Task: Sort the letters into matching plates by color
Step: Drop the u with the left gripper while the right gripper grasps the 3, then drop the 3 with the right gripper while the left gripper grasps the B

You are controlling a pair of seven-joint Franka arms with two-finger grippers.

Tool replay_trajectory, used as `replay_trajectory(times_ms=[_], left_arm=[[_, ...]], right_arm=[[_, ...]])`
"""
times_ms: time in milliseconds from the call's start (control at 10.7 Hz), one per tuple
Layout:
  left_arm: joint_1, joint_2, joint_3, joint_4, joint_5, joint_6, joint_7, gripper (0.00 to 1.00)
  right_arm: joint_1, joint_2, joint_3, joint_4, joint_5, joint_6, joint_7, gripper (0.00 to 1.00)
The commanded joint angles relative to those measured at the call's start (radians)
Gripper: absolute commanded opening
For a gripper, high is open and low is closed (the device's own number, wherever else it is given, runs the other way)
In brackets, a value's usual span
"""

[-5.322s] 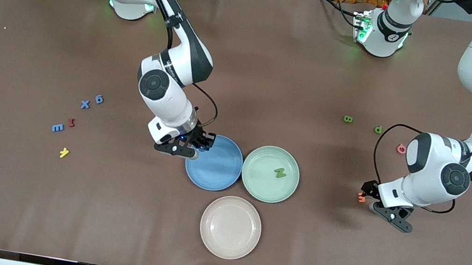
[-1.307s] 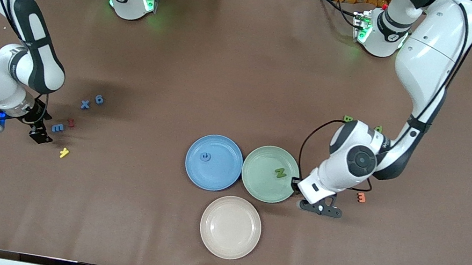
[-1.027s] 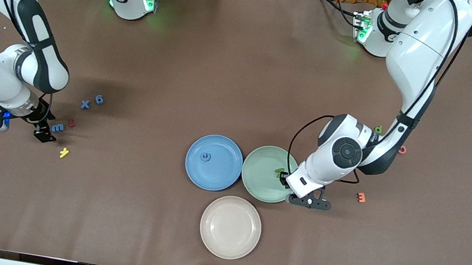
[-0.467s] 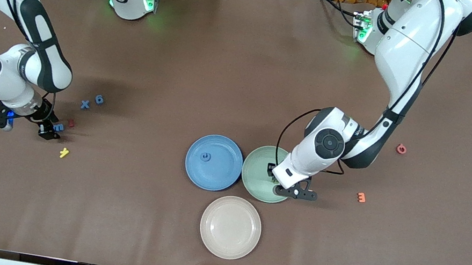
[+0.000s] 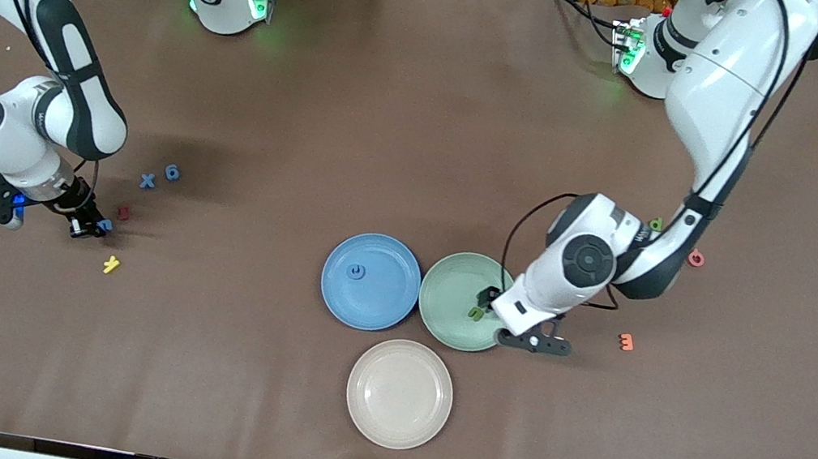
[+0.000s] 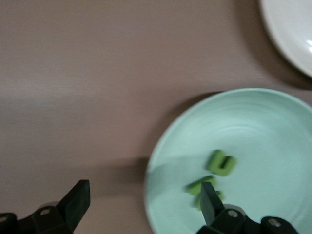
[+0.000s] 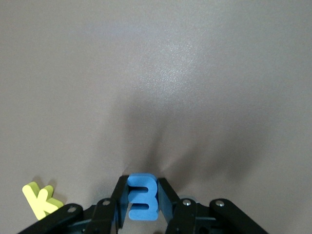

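My right gripper is shut on a small blue letter, low over the table at the right arm's end; the letter shows upright between the fingers in the right wrist view. My left gripper is open and empty, straddling the rim of the mint green plate. Two green letters lie in that plate, close to one fingertip. The blue plate holds one blue letter. A blue x and a blue 6 lie on the table. A green p shows beside the left arm.
A beige plate sits nearer the front camera than the two coloured plates. A red piece and a yellow piece lie close to the right gripper. A red 6 and an orange 3 lie at the left arm's end.
My right gripper has closed on the blue letter. My left gripper has let a second green letter go in the green plate and drawn back to the plate's rim.
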Motion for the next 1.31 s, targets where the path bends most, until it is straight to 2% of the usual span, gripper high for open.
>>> replay_trajectory(times_ms=[0,187,560,840,1027,1214], left_arm=[[0.077,-0.152,0.0,-0.182,0.024,-0.006,0.075,1.0],[0.132,-0.245,-0.002,-0.297,0.017,-0.003,0.133,1.0],[0.154,-0.414,-0.002,-0.549,0.007,0.042,0.149,1.0],[0.172,-0.465,-0.003,-0.708,0.001,0.182,0.147,1.0],[0.172,-0.496,-0.009,-0.803,-0.058,0.259,0.147,1.0],[0.172,-0.529,-0.014,-0.879,-0.059,0.285,0.135,1.0]], right_arm=[[-0.003,-0.003,0.002,-0.03,0.016,0.001,-0.047,0.25],[-0.001,-0.004,0.002,-0.029,0.014,-0.008,-0.133,0.2],[-0.004,-0.015,0.002,0.01,0.013,-0.089,-0.325,0.17],[-0.004,-0.016,0.001,0.069,0.011,-0.144,-0.398,0.16],[-0.003,-0.02,0.002,0.106,0.01,-0.187,-0.417,0.15],[0.002,-0.023,0.005,0.143,0.011,-0.225,-0.411,0.15]])
